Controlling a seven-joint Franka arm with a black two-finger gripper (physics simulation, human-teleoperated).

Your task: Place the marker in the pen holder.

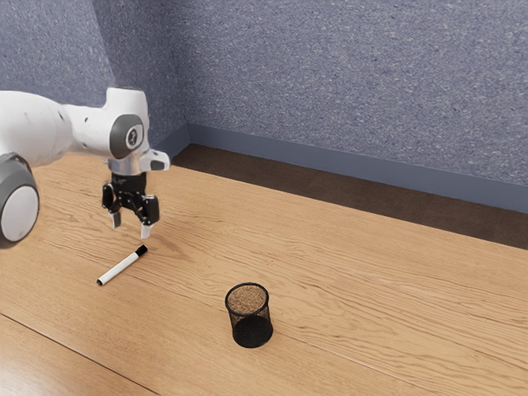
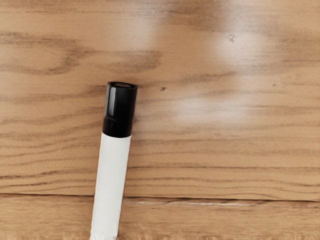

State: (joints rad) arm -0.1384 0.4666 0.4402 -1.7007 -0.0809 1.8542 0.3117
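The table point(image 1: 355, 285) looks like wood, its grain running in streaks with a soft sheen. The marker point(image 1: 122, 267) seems plastic — smooth white barrel, glossy black cap point(image 2: 120, 110). The pen holder point(image 1: 248, 316) looks like black metal mesh with a smooth rim. Behind, the wall point(image 1: 330, 82) is speckled and rough-looking, matt like coarse cloth — the skirting point(image 1: 330, 158) below it plainer and smoother. The arm's white shell point(image 1: 82, 128) looks like smooth plastic.

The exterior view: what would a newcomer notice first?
The white arm, reaching in from the exterior view's left, its black gripper open above the table. Then the black-capped marker lying nearby, and the black mesh pen holder standing farther toward the exterior view's right.
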